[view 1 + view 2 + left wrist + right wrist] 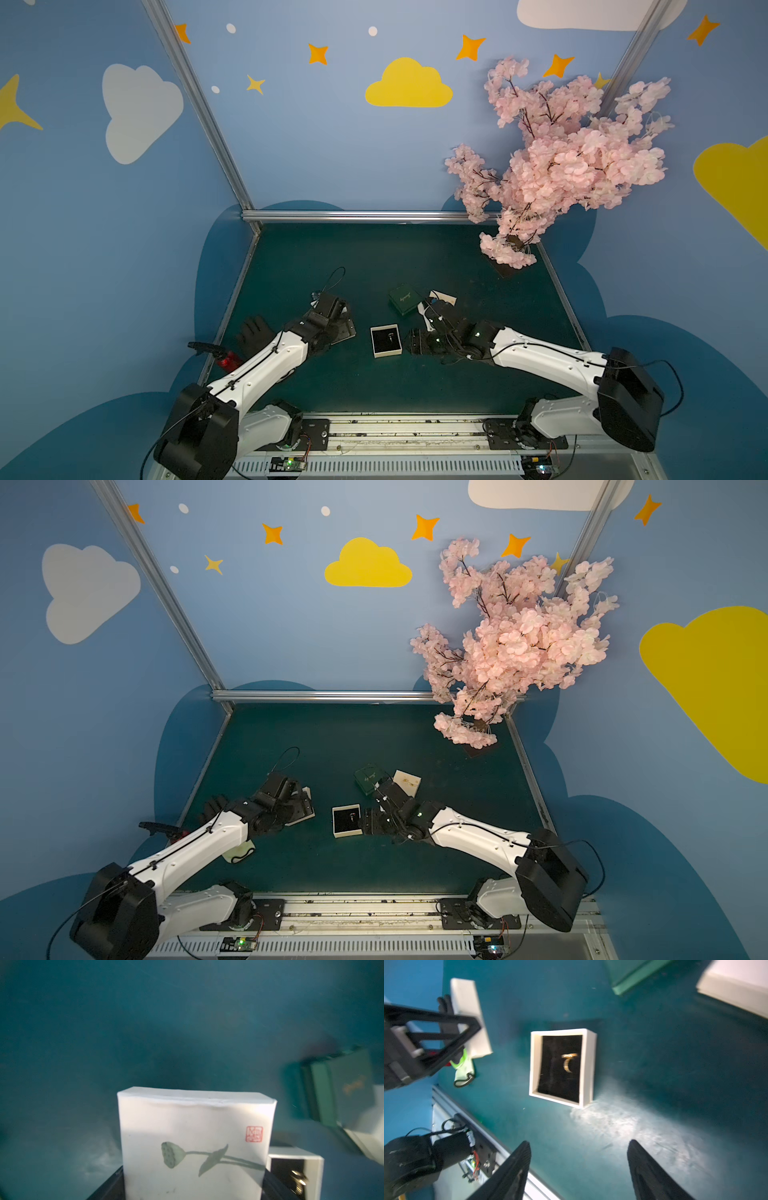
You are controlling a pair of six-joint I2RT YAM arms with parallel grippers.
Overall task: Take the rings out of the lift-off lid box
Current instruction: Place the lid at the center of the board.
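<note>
- On the far left we see a black glove [253, 330] lying on the green table [332, 257].
- The left arm has its elbow up high near us. Its white forearm slants out over the glove toward the middle, and its wrist bends down low.
- The left gripper [340, 328] has the white lid [195, 1136], the one with a lotus picture, between its jaws. The jaws sit close on both sides of it. We cannot tell if they press on it or are loose.
- In the middle the white box [588, 1064] sits open on the table, apart from the lid. The rings [569, 1062] are inside it, on the black pad. They are blurry, so we cannot count them.
- The right gripper [579, 1142] is low, just beside the white box, and points at it. Its jaws are spread wide with nothing between them.
- The right arm has its elbow up too, and its forearm comes in low toward the middle.
- Behind that gripper lie a green box [405, 297] and a pale box [407, 781].
- A pink flower tree [561, 158] stands in the far right corner.
</note>
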